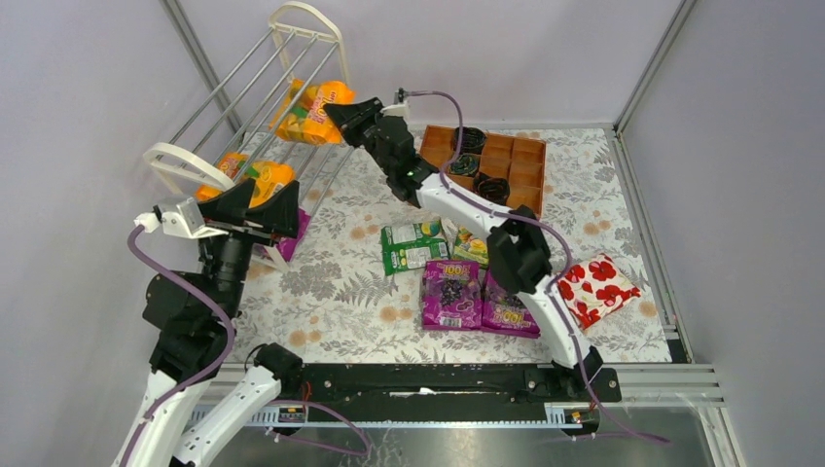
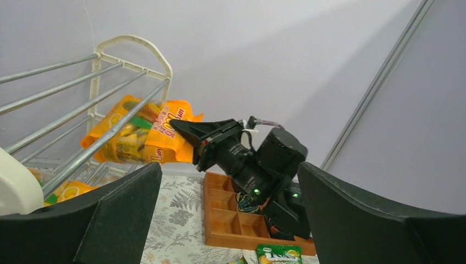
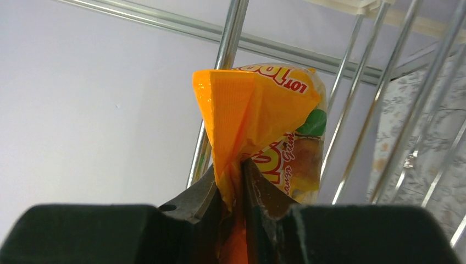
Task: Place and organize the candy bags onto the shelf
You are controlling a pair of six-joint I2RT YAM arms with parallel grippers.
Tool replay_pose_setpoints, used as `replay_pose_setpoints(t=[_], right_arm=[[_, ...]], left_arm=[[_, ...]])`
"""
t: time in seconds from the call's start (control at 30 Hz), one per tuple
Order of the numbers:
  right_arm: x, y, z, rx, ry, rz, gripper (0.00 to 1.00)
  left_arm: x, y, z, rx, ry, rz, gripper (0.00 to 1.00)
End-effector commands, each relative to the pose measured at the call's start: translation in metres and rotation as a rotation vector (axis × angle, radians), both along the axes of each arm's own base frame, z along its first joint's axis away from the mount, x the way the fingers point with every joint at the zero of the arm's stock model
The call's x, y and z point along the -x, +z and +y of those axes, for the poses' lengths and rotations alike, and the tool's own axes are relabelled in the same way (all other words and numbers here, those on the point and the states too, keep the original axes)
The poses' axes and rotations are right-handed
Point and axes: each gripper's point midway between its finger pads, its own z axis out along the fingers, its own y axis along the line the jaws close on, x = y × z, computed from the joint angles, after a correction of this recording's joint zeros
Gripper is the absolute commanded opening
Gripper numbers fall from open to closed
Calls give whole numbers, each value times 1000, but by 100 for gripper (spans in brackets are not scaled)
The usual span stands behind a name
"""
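The cream-white shelf [image 1: 185, 161] with silver rods stands at the far left. My right gripper [image 1: 340, 115] is shut on the edge of an orange candy bag [image 1: 309, 109] and holds it against the shelf's rods; the wrist view shows the jaws pinching its crumpled corner [image 3: 242, 110]. It also shows in the left wrist view [image 2: 144, 136]. Another orange bag [image 1: 255, 175] lies on a lower tier. My left gripper [image 1: 261, 206] is open and empty by the shelf's near end. Two green bags [image 1: 412, 245] and two purple bags [image 1: 451, 292] lie on the table.
An orange-brown wooden tray [image 1: 511, 165] with black coils stands at the back, also in the left wrist view [image 2: 231, 220]. A red-and-white floral package [image 1: 595, 285] lies at the right. A purple bag edge [image 1: 297, 233] shows under the shelf's near end.
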Motion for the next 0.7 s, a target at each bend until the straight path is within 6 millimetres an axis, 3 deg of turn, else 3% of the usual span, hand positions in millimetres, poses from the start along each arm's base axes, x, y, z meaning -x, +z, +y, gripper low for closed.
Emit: replay_pose_setpoints(t=[0.0,0.23,0.67], right_arm=[[2,89,-4,-314,29,-91,0],[-4,71,14,-374,26,-47,0],[8,49,47,-481,65,12,0]], left_arm=[[7,12,11,25,40,-49,99],[10,14,18,38,62,-58,99],[9,13,17,36,62,-57,99]])
